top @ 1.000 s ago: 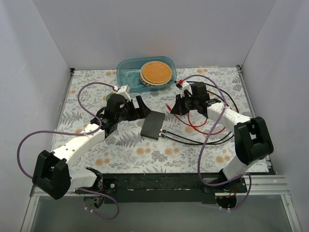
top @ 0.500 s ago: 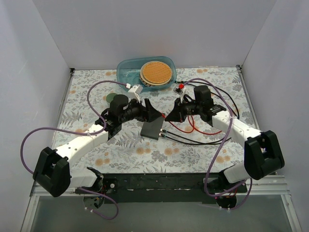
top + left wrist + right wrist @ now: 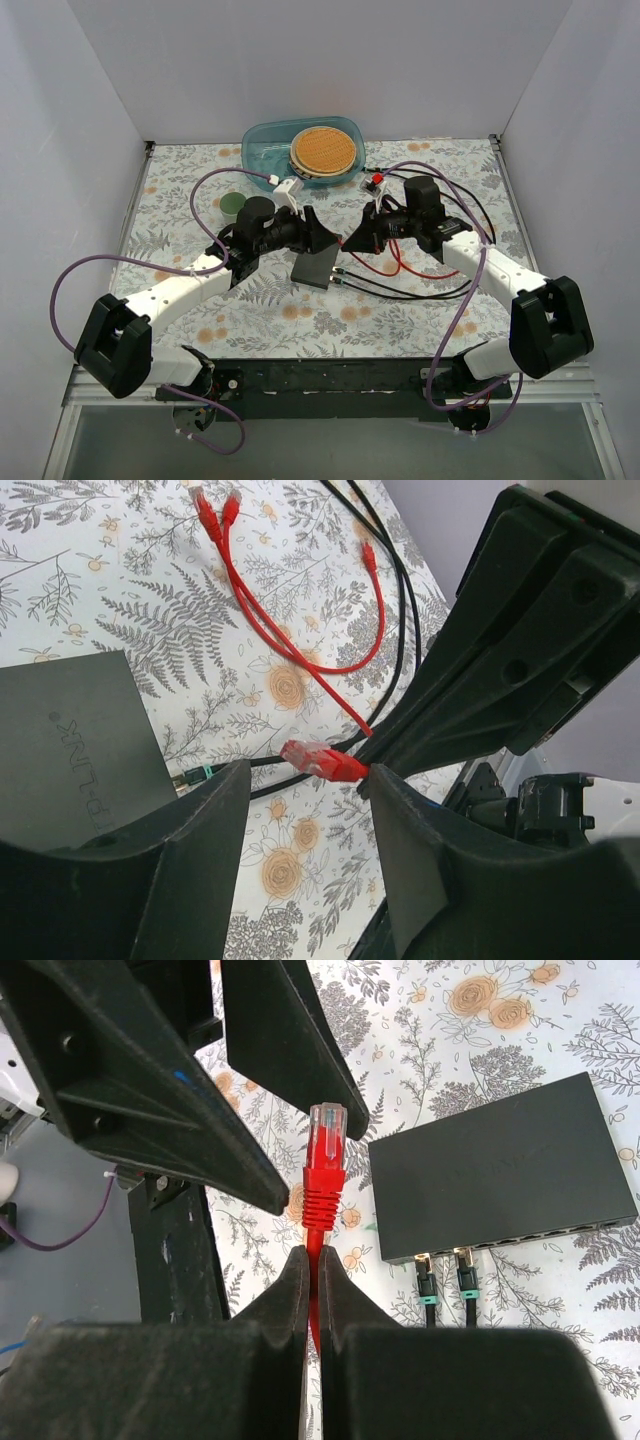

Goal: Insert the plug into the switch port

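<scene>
Left fingers (image 3: 175, 865) stand spread above the switch's (image 3: 316, 262) 12 o'clock edge. The switch lies flat mid-surface (image 3: 250, 315), with two black cables (image 3: 400, 290) plugged into its 4 o'clock side. At its 1 o'clock hangs the red plug (image 3: 325, 1160), clear of the ports, pinched tight by the right fingers (image 3: 255, 1360) and aimed into the left fingers' gap.

Left fingers (image 3: 150, 1080) flank the plug (image 3: 325, 1155); black cables (image 3: 428, 1295) fill two switch (image 3: 500, 1165) ports.
</scene>
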You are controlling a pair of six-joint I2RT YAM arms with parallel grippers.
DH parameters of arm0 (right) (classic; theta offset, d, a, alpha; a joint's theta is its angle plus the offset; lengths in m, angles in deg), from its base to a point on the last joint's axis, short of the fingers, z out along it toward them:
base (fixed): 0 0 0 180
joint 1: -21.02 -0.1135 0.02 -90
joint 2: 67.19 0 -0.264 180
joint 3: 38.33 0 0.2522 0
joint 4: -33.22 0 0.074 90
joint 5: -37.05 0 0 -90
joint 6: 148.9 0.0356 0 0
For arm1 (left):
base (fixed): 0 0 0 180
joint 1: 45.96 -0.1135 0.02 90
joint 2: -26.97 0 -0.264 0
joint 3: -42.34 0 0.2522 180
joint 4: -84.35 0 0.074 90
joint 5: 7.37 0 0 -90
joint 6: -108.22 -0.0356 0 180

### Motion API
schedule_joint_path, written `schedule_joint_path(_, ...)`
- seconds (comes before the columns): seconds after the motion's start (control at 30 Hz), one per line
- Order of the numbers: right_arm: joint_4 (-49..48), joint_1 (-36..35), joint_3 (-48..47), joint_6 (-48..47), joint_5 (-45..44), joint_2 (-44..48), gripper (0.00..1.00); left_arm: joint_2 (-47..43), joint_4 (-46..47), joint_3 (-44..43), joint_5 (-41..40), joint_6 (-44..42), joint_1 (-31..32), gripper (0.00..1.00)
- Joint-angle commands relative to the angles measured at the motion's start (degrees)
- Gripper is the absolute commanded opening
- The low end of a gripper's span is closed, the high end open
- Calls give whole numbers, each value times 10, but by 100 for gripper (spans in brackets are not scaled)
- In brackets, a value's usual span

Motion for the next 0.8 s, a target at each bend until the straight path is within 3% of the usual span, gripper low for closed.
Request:
schedule_joint_path(0.0,-12,-4,2,-3,24,23,1,2,26,-22,-8,8,2,49)
schedule_joint_path(0.3,-14,-7,6,0,42,25,1,2,53,-14,-14,24,2,44)
schedule_joint_path(0.37,-12,-8,6,-1,49,24,1,3,59,-14,-10,29,2,36)
schedule_joint_path(0.47,-11,-9,8,0,46,24,1,6,67,-13,5,29,3,14)
schedule_joint_path(0.57,-12,-9,6,1,42,24,1,7,67,-11,7,30,4,0)
schedule_joint_path(0.6,-11,-9,5,2,39,25,2,6,67,-10,5,31,6,0)
schedule_joint_path(0.7,-8,-9,5,1,17,32,23,-7,68,-4,0,32,8,0)
schedule_joint_path(0.73,-10,-9,7,2,5,39,38,-14,69,-2,0,32,8,0)
schedule_joint_path(0.77,-13,-8,9,6,-2,45,47,-17,70,0,-1,32,9,0)
